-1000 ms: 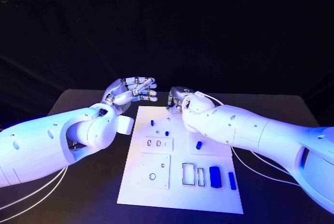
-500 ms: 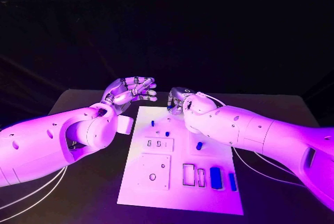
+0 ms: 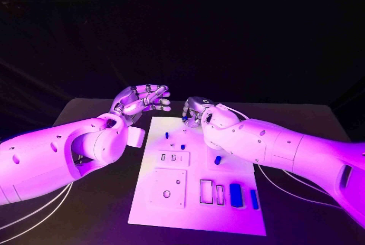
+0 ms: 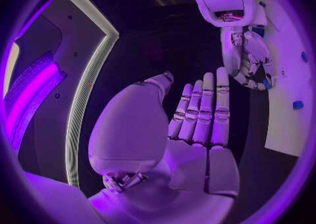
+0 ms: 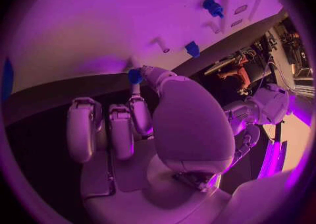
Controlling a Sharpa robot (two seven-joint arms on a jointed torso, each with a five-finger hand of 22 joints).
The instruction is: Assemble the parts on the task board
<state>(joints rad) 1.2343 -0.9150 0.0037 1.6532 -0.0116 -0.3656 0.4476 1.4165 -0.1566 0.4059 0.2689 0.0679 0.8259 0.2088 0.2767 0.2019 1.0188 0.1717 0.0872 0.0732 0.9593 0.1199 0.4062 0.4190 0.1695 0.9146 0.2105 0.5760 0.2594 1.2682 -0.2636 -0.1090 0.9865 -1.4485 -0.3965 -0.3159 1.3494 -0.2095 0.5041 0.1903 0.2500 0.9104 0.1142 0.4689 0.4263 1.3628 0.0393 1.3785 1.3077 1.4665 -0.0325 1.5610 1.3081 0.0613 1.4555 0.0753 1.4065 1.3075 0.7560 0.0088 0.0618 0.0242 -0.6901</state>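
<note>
Head view: task board (image 3: 152, 216) lies mid-table, near edge nearest robot. Two blue bars (image 3: 235, 194) lie near its right edge, blue pegs (image 3: 218, 159) further up. Right hand (image 3: 194, 112) at board's far edge pinches small blue part (image 5: 134, 75). Left hand (image 3: 142, 101) off far-left corner, fingers spread, holds nothing.

A black table (image 3: 304, 123) stands beneath a dark backdrop (image 3: 228, 44).
</note>
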